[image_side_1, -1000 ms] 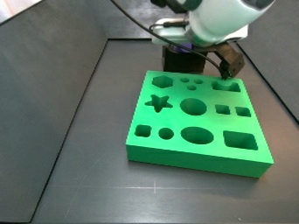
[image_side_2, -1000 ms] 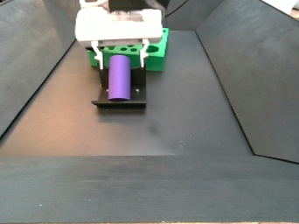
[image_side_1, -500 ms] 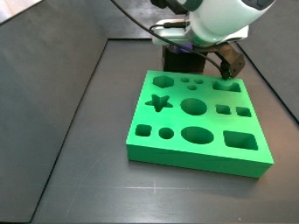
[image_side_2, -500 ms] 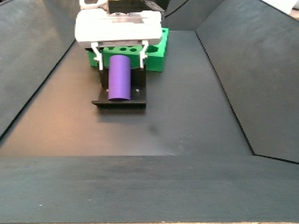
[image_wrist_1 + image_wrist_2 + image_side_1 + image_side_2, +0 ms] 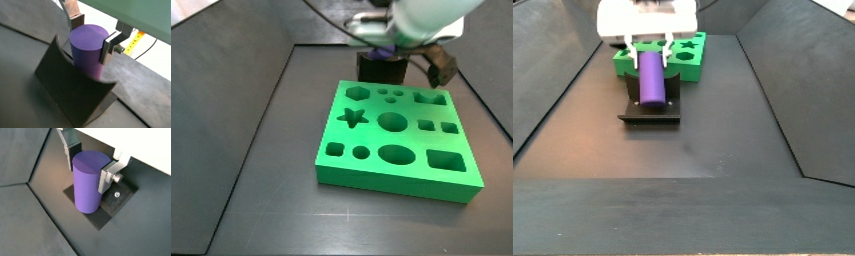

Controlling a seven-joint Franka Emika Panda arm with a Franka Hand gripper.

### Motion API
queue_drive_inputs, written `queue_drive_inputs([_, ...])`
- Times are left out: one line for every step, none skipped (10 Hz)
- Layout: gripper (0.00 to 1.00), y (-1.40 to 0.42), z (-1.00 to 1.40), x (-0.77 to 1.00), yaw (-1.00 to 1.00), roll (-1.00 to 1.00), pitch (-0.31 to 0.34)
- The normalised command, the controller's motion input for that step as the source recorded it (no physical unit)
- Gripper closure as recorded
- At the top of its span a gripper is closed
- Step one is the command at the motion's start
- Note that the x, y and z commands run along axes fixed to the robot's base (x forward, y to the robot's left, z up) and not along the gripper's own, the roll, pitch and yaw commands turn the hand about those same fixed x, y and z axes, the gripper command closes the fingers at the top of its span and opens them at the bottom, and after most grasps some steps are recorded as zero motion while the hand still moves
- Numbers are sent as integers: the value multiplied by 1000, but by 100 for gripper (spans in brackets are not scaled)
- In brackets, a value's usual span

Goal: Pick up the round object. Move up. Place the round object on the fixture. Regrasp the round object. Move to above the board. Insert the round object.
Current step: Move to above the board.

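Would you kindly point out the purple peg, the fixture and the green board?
purple peg (image 5: pixel 649 76), side view, middle of its side.
fixture (image 5: pixel 651 115), side view, front edge.
green board (image 5: pixel 398 150), side view, top face.

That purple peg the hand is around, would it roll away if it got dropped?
Probably: the purple peg is a smooth cylinder, so on its side it should roll. It looks rigid. Its glossy sides may be slippery between the hand's fingers, which sit at its top end above the fixture.

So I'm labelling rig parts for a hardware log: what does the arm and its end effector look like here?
The end effector, above the fixture, has a white boxy body. Its fingers are flat silver plates with dark pads, one fixed by a silver bolt. A side view shows a rounded white wrist housing with dark cables looping behind. A yellow marked strip shows behind the fingers.
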Motion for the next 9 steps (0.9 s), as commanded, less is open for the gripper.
queue_drive_inputs([100, -255, 1000, 67, 106, -166, 210])
queue_drive_inputs([100, -243, 1000, 64, 126, -124, 191])
queue_drive_inputs([100, -216, 1000, 65, 152, -67, 154])
queue_drive_inputs([100, -191, 1000, 64, 160, -44, 121])
queue_drive_inputs([100, -158, 945, 60, 155, -32, 95])
queue_drive_inputs([100, -122, 829, 51, 149, -31, 80])
queue_drive_inputs([100, -61, 600, 30, 132, -32, 53])
queue_drive_inputs([100, -32, 384, 14, 112, -40, 33])
queue_drive_inputs([100, -17, 232, 5, 96, -44, 17])
